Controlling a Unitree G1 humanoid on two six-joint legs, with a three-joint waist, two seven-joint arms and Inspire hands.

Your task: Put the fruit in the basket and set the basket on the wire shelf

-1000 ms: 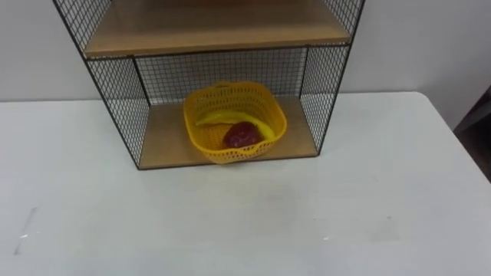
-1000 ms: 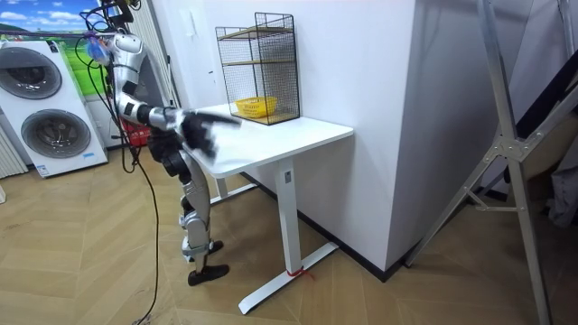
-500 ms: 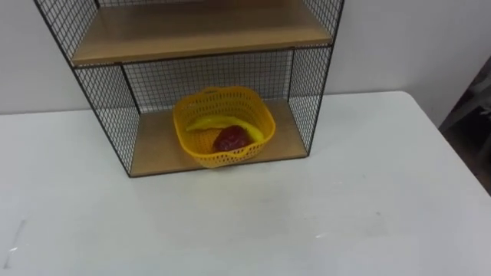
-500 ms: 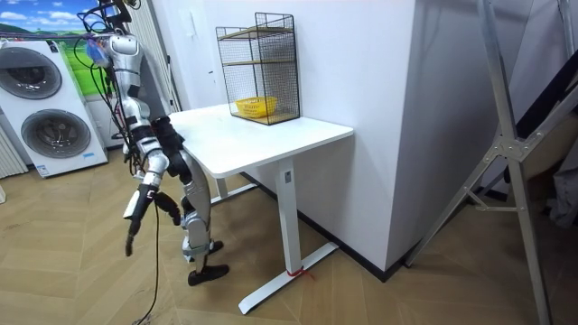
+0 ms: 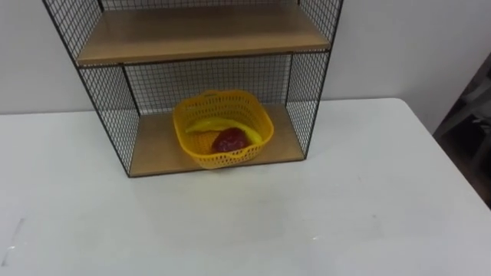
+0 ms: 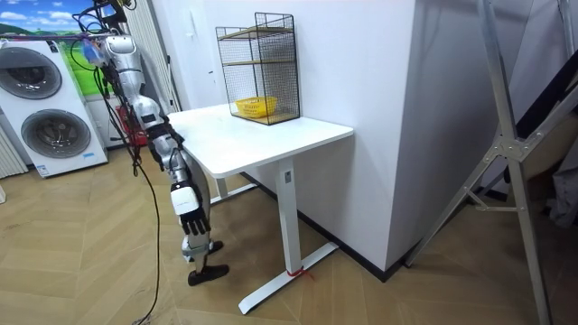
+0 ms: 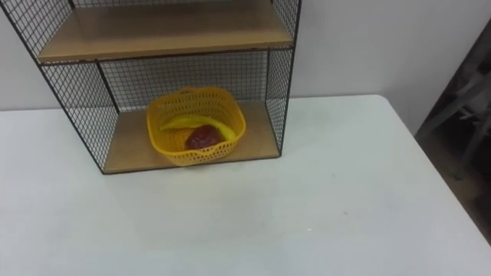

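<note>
The yellow mesh basket (image 5: pixel 222 158) stands on the bottom board of the black wire shelf (image 5: pixel 157 149), at the back of the white table (image 5: pixel 230 222). Inside it lie a banana (image 5: pixel 222 124) and a dark red fruit (image 5: pixel 229 141). The right eye view gives the same scene, with the basket (image 7: pixel 196 156) under the upper wooden board (image 7: pixel 169 31). In the room view I stand at the table's end nearest the room view's left, facing the shelf (image 6: pixel 257 63). My right hand (image 6: pixel 190 202) hangs beside my leg below the table edge, fingers relaxed and holding nothing.
The shelf backs onto a white wall. The table's right edge (image 5: pixel 453 176) drops off towards dark gear. In the room view two washing machines (image 6: pixel 50 108) stand behind me and a metal frame (image 6: pixel 515 153) leans at the room view's right.
My right arm came down from table height, swung back behind me, and now hangs straight beside my leg. The eye view shifted a little; basket and fruit stayed put.
</note>
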